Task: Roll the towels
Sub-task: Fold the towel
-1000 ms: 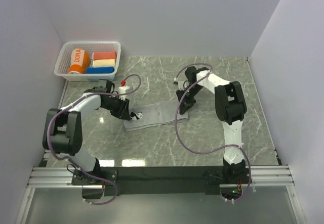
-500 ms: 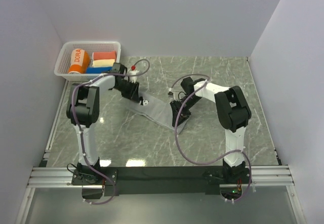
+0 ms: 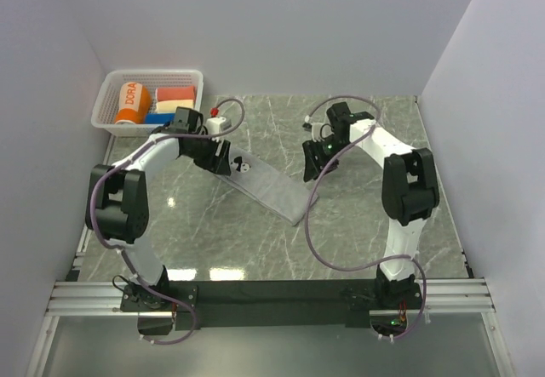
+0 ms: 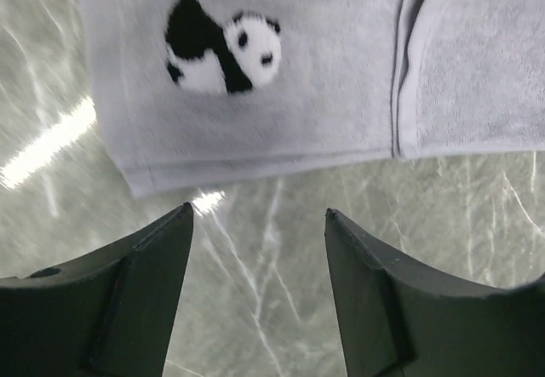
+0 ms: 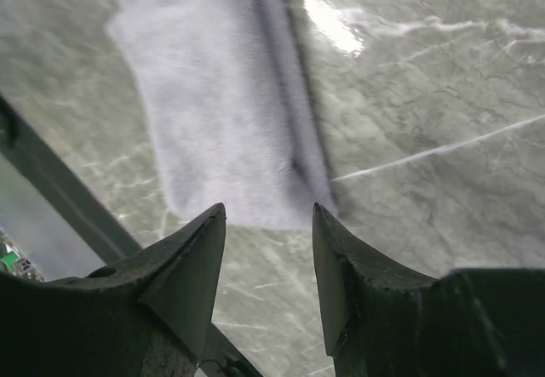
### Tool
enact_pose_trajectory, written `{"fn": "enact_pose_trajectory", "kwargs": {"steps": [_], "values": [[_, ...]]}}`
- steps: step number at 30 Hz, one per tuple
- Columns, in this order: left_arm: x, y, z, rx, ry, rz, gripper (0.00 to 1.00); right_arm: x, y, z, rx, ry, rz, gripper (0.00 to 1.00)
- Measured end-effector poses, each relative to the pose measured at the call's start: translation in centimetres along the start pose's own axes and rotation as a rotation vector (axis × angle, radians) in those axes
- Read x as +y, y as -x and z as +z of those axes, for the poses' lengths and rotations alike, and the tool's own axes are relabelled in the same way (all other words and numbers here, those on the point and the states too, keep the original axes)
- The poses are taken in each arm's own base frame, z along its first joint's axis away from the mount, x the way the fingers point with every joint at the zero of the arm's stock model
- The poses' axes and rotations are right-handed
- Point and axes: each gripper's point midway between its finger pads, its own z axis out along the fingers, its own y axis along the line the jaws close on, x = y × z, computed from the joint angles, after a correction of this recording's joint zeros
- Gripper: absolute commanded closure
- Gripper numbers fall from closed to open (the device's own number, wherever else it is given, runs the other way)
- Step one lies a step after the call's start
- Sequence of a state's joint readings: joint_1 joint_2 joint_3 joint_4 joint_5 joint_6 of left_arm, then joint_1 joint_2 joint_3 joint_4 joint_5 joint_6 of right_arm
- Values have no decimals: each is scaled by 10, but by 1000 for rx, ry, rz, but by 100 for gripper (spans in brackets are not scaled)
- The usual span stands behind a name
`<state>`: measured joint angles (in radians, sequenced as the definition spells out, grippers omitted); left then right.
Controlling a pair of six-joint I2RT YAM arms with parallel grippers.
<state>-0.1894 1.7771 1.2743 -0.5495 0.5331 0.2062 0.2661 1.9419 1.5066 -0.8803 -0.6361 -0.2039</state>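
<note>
The grey towel (image 3: 271,187) lies spread out flat on the marble table, running diagonally from far left to near right. Its panda patch (image 4: 223,54) is at the far-left end. My left gripper (image 3: 226,157) hovers just off that end, open, with only marble between its fingers (image 4: 258,211). My right gripper (image 3: 314,166) is open above the table, just right of the towel's middle. In the right wrist view, a short towel edge (image 5: 213,122) lies just beyond its tips (image 5: 268,208). The orange towel (image 3: 132,102) sits rolled in the basket.
A white basket (image 3: 109,96) stands at the far left corner, holding the orange roll and small red, cream and blue rolls (image 3: 174,105). White walls enclose the table on three sides. Purple cables loop from both arms over the marble.
Both grippers have opened and let go of the grey towel, which now lies flat on the diagonal. The right gripper has drawn back, away from the towel's near-right end.
</note>
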Motion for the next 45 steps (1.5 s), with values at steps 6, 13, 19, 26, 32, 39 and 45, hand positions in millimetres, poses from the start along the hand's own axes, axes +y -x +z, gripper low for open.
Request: {"fn": "enact_pose_trajectory", "kwargs": {"steps": [6,13,19,26,32,39,45], "values": [[-2,-36,9,62,3,-84,41,-21,-22,30,102,-24,45,53],[7,-48,36,110,-16,-161,47,-20,-52,46,164,23,96,59],[15,-12,59,68,-80,-144,51,8,-74,57,196,140,152,58],[12,44,100,2,-190,-65,49,65,-103,71,284,312,151,45],[0,52,101,-18,-226,-23,26,70,-97,49,241,337,143,45],[-9,55,5,-197,-78,73,0,36,-61,5,50,236,152,46],[-53,97,-121,-533,89,349,0,61,-2,-7,-56,251,27,47]]}}
